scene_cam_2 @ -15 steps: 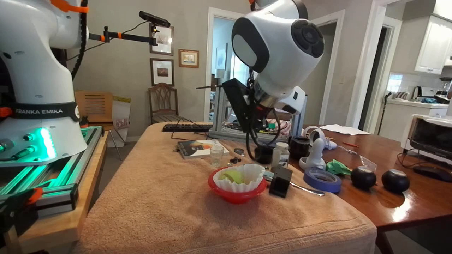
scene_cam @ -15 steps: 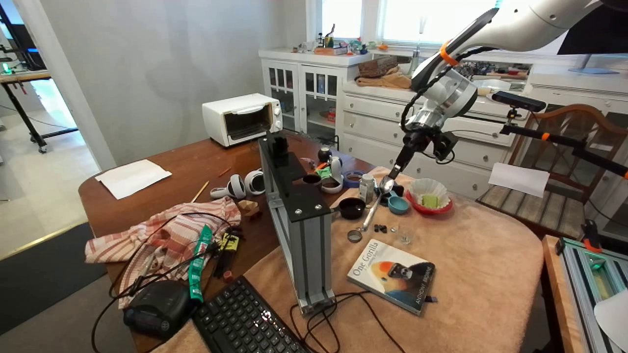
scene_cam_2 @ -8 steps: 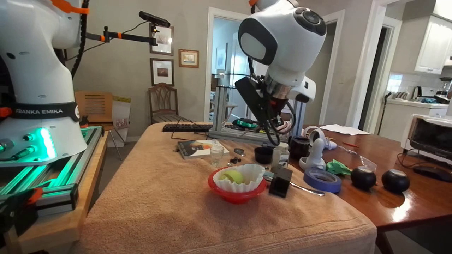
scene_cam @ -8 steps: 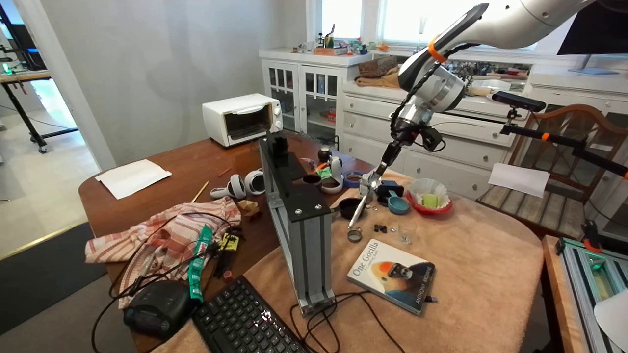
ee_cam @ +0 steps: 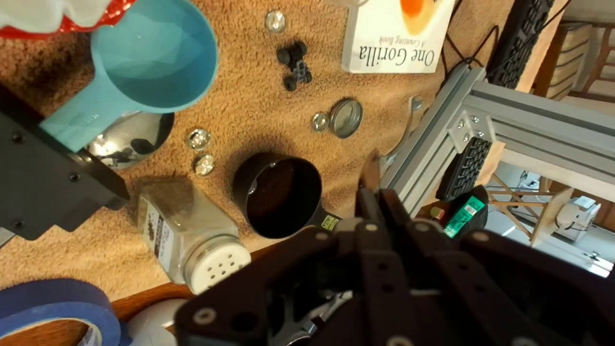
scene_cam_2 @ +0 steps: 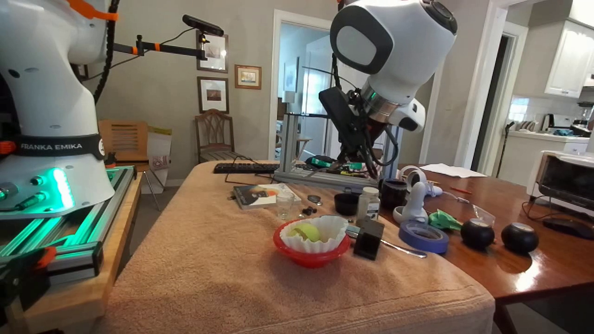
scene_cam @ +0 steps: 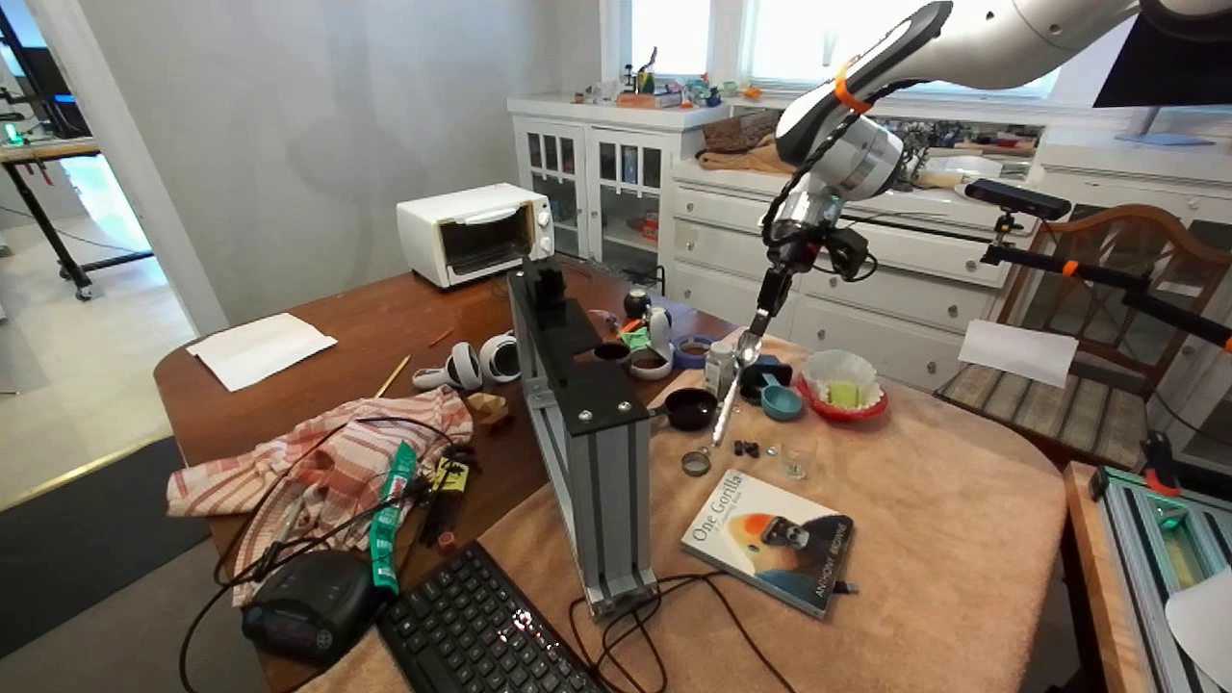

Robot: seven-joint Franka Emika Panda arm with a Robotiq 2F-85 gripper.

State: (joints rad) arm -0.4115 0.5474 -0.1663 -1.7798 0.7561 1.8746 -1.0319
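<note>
Wrist view: my gripper (ee_cam: 378, 197) was pinched thin, its fingertips clamped nearly together on the edge-on end of a spoon (ee_cam: 370, 173). In an exterior view, that spoon hung above the towel (scene_cam: 924, 500), bowl up at my fingertips, handle slanting down toward seven o'clock. I judged twisting the chief danger: a smooth, curved bowl offered my pads little flat metal, and any knock to the long handle could have levered it round. The likely causes lay close by. From my wrist, the black cup (ee_cam: 283, 197) sat at nine o'clock, the shaker (ee_cam: 192, 235) beyond it toward half past eight, the jar lid (ee_cam: 346, 118) a little past eleven, and the metal frame (ee_cam: 432, 137) at half past one. A low sideways sweep could have caught the handle on the cup's rim or knocked the shaker. The small glass (scene_cam_2: 285, 205), in an exterior view, was so clear that I might have misjudged its edge. I couldn't tell whether the handle's tip cleared the lid.
</note>
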